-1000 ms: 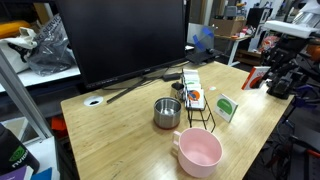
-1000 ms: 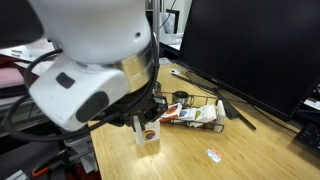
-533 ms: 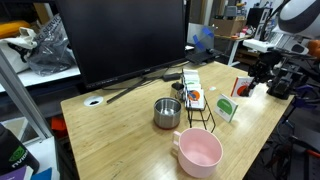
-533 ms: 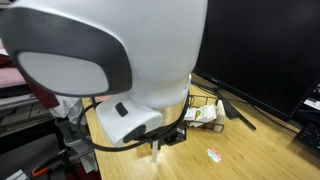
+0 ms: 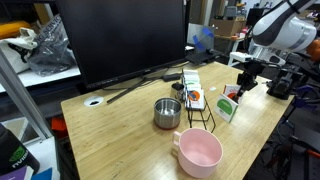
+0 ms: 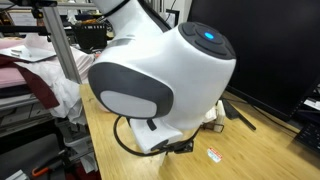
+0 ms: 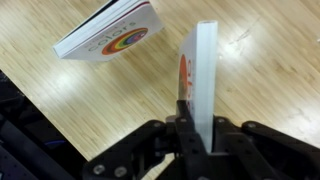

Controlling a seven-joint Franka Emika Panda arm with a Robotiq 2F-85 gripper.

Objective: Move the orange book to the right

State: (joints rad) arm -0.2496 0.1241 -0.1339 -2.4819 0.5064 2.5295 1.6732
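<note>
Since a second ago, my arm (image 5: 275, 25) has come down lower. Now my hand (image 5: 243, 84) hangs over the desk (image 5: 120, 130), close to the green-and-white book (image 5: 228, 108). That book stands just beside my hand, between it and the wire rack (image 5: 198, 108). The rack holds some thin booklets. Next to the rack sits a metal pot (image 5: 167, 113). A pink bowl (image 5: 200, 152) sits nearer the front edge of the desk, well apart from my hand. A big dark monitor (image 5: 130, 40) stands at the back. In an exterior view my own arm (image 6: 165, 80) is so close to the camera that it hides most of the desk. The monitor, a small white scrap (image 6: 214, 153) on the wood and a bit of the rack show past it.

In the wrist view my hand (image 7: 199, 125) is closed tight on the orange book (image 7: 204, 70). My fingers (image 7: 183, 125) press on its flat sides, one on each side. The book stands up on its edge in my grip. I see its white edge and a strip of its orange cover. I cannot tell if its far end touches the desk. A small book with a rainbow circle (image 7: 108, 35) is near it, not touching. I cannot tell if this is the green-and-white book seen from another side.
</note>
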